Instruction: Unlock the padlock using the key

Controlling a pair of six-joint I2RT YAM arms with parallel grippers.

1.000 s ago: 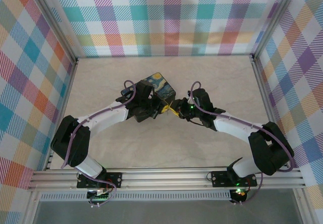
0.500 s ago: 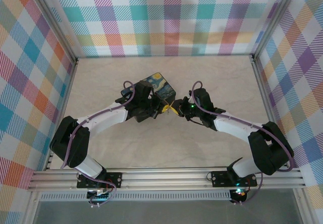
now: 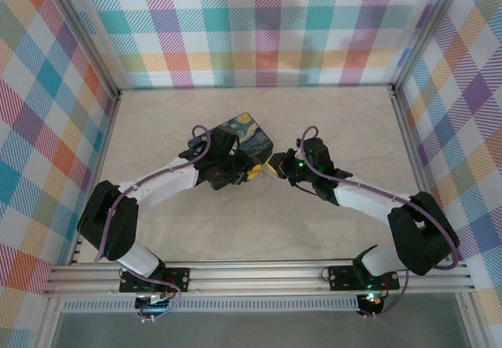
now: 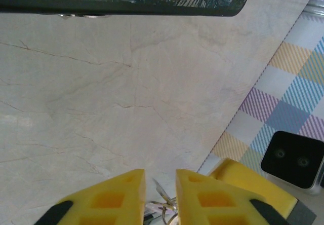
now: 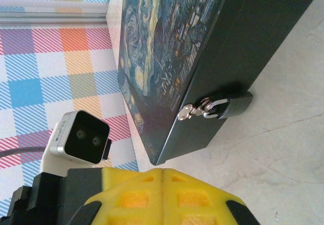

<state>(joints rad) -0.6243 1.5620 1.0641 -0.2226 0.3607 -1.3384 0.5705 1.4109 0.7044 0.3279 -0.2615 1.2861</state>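
The left claw was nearly closed but opening, having let go of the key. The right claw was pressed together on the key. Just ahead of it, the padlock hung from the blue box's side.

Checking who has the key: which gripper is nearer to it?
Right. The right gripper pinches the key between its fingers; the left gripper, opening, sits close beside it.

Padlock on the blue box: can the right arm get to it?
Probably yes. The padlock hangs on the side of the box facing the right gripper, and just bare table lies between them.
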